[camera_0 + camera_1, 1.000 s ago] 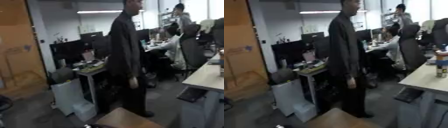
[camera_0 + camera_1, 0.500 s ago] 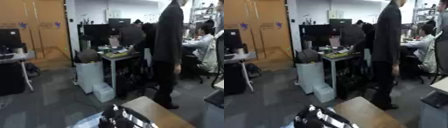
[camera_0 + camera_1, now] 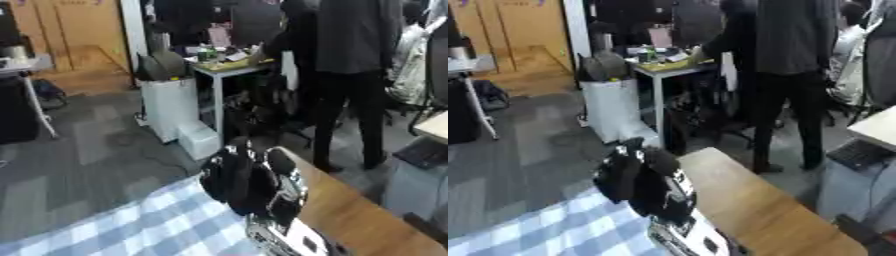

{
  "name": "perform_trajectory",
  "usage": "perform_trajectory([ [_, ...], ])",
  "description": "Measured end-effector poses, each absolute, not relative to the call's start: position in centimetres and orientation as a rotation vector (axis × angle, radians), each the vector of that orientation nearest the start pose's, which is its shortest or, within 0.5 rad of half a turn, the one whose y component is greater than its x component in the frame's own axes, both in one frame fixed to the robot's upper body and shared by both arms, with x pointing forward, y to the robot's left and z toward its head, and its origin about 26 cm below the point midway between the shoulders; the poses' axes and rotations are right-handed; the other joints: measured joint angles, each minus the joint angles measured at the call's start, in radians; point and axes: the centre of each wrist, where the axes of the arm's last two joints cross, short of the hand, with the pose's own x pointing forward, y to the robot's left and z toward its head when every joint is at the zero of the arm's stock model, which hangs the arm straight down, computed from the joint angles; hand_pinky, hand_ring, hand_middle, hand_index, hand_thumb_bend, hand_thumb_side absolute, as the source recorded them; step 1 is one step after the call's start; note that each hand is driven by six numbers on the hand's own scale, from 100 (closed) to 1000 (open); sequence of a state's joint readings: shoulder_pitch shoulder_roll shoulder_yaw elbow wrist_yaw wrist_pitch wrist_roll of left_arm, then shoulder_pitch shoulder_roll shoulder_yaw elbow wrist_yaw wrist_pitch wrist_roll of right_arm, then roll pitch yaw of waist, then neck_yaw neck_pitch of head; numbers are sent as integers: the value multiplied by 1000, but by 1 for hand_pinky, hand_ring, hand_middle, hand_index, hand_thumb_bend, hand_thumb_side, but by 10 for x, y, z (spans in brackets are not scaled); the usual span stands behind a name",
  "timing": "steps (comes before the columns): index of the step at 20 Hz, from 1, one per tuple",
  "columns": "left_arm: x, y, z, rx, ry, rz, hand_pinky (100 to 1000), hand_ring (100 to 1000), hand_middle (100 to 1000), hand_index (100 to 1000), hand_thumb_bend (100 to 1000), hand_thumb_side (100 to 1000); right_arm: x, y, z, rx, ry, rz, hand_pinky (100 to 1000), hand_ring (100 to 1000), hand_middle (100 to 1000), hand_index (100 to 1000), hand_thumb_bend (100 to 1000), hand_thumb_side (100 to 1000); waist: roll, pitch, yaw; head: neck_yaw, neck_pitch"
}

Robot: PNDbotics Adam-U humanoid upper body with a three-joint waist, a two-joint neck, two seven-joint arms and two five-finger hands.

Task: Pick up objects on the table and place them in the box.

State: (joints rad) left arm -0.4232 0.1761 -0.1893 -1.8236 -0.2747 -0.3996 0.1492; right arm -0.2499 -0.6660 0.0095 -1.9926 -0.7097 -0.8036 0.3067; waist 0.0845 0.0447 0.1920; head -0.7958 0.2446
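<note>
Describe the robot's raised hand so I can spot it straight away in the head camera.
Start at the wooden table in the lower right, where a blue-and-white checked cloth covers its left part. The hand stands up near the cloth's far edge, where cloth meets bare wood. It is the only black, silver-jointed shape on the table, fingers pointing up.

The hand [image 3: 249, 182] is black with bulky rounded fingers, on a silver-and-white wrist with dark markings.

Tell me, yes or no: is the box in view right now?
No, not on the table: only a checked cloth and one raised robot hand show there.
</note>
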Motion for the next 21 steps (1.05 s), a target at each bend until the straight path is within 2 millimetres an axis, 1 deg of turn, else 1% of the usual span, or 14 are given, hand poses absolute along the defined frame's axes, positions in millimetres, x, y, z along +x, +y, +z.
perform_trajectory([
  [5,328,180,174,-159,3541,626,275,383,651,690,706,731,292,-308,226,-682,3153,-595,100,204,258,400,270,950,7,0,-13,-33,0],
  [6,328,180,173,-160,3544,627,274,381,652,691,704,732,292,-307,226,-691,3152,-584,100,203,255,399,303,950,9,0,-15,-40,0],
  [8,327,180,172,-156,3546,633,272,379,652,691,703,733,292,-308,227,-705,3151,-562,100,204,256,399,315,990,9,3,-18,-44,0],
  [11,326,180,169,-153,3554,645,268,375,654,692,702,734,292,-309,228,-716,3151,-536,100,205,256,400,336,1000,13,7,-23,-50,0],
  [14,326,179,168,-146,3554,655,268,375,655,694,700,735,292,-310,229,-725,3153,-537,100,203,256,400,294,991,14,11,-24,-50,0],
  [17,325,179,166,-146,3559,664,268,376,656,695,699,737,293,-310,229,-733,3153,-550,100,203,255,400,186,951,15,11,-27,-49,1],
  [18,325,179,166,-147,3560,665,269,376,656,694,699,736,293,-309,230,-735,3152,-557,100,205,255,400,178,938,16,11,-29,-47,2],
  [19,325,180,165,-148,3560,665,269,376,656,694,700,734,293,-309,230,-736,3152,-565,100,206,256,400,168,930,16,11,-30,-38,8],
  [20,325,180,165,-151,3560,665,270,376,656,694,698,734,293,-309,230,-737,3153,-573,100,204,255,401,134,923,17,11,-30,-23,14],
  [21,325,180,165,-156,3564,662,269,376,655,694,669,740,293,-309,230,-735,3154,-581,100,202,254,403,100,918,18,11,-31,1,24],
])
